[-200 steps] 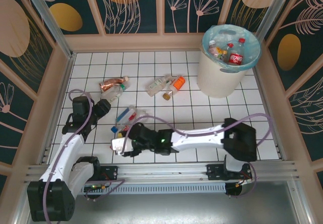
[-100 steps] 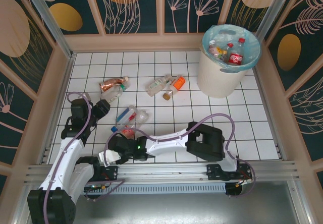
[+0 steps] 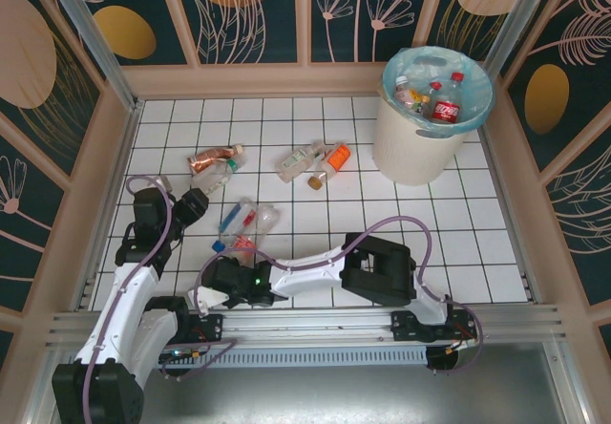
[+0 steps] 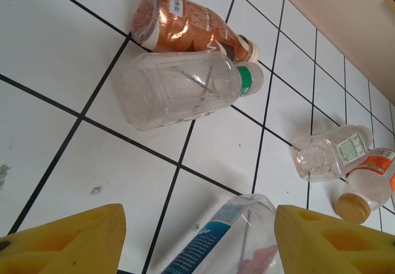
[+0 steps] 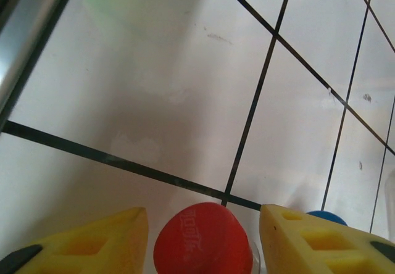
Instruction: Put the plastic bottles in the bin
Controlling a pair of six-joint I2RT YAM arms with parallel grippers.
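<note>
white gridded tabletop (image 3: 506, 233), floral wall panels (image 3: 248, 13)

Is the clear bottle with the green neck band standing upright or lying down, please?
Lying down: the clear bottle rests lengthwise, its side on the tiles.

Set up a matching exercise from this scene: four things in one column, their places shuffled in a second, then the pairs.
Things
1. bin
2. red cap
3. copper-labelled bottle
4. red-labelled bottle

Places
A. between the fingers of the right claw
B. inside the bin
C. far right corner of the tiled table
D. beside a clear green-banded bottle

Pairs: 1-C, 2-A, 3-D, 4-B
</note>
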